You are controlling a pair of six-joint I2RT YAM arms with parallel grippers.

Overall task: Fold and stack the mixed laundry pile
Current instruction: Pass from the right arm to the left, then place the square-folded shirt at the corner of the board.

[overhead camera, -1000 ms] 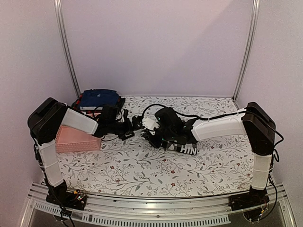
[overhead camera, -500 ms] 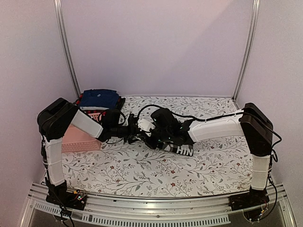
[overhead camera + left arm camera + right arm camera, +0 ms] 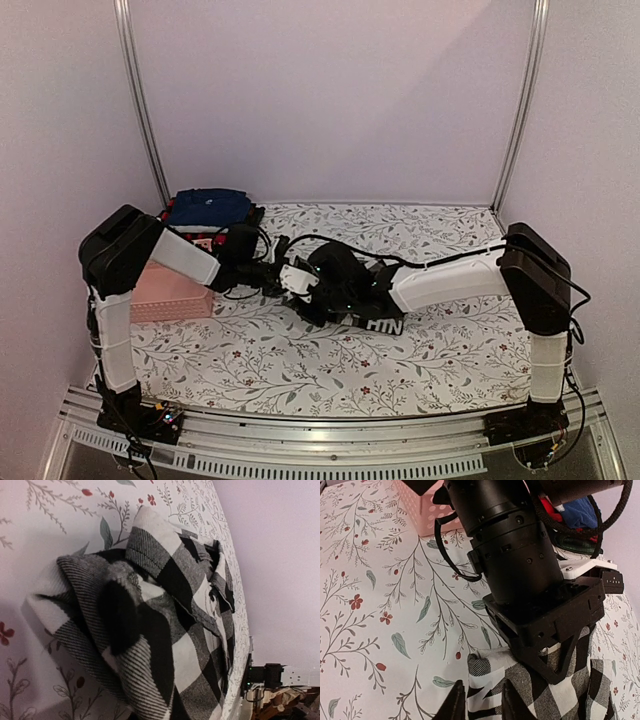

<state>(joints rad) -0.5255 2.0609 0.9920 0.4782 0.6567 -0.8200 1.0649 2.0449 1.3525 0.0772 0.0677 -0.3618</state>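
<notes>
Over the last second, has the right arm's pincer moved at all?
Yes. In the top view the right pincer has slid left, ending closer to the pink basket, which has stayed where it was.

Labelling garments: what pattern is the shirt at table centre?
Black-and-white checked shirt, clearest in left wrist view.

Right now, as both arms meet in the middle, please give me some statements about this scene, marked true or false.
1. The left gripper is shut on the checked shirt. True.
2. The pink basket stands on the right side of the table. False: it stands on the left side.
3. A blue garment lies at the back left of the table. True.
4. The checked shirt lies inside the pink basket. False: it lies on the table.
</notes>
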